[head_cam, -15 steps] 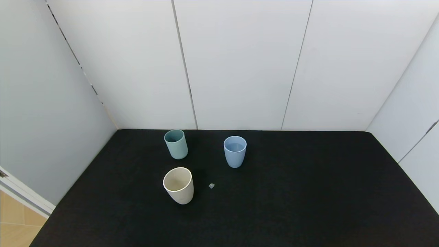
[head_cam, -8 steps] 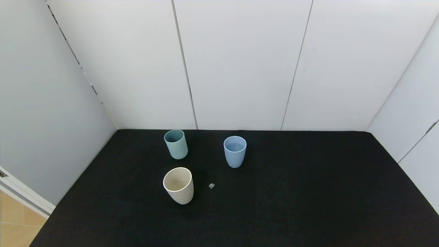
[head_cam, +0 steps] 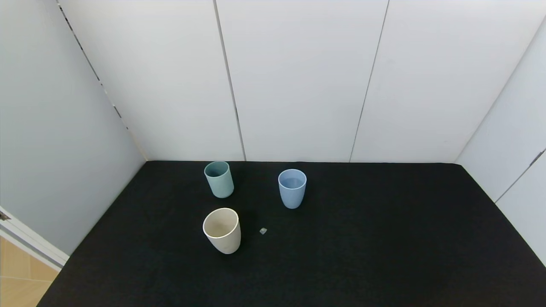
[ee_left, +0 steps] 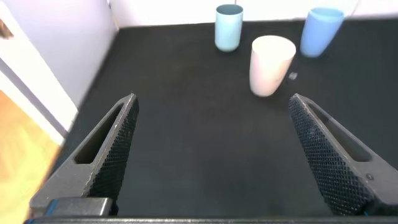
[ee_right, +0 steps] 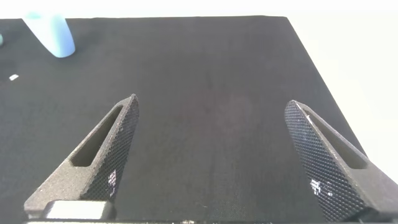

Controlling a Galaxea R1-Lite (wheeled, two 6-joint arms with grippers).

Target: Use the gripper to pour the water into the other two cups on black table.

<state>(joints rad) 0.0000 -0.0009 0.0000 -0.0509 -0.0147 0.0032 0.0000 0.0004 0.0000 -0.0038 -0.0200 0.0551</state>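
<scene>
Three cups stand upright on the black table (head_cam: 362,256). The teal-green cup (head_cam: 219,179) is at the back left, the light blue cup (head_cam: 292,188) to its right, the cream-white cup (head_cam: 222,230) nearer me. Water shows as a faint sheen in the light blue cup. Neither arm shows in the head view. My left gripper (ee_left: 212,102) is open and empty, well short of the cream-white cup (ee_left: 270,64), with the teal-green cup (ee_left: 228,27) and the light blue cup (ee_left: 321,31) beyond. My right gripper (ee_right: 211,109) is open and empty over bare table; the light blue cup (ee_right: 53,34) is far off.
A tiny pale scrap (head_cam: 263,231) lies on the table right of the cream-white cup. White wall panels (head_cam: 298,85) close the back and both sides. The table's left edge borders a white frame (head_cam: 30,245) and wooden floor (head_cam: 21,277).
</scene>
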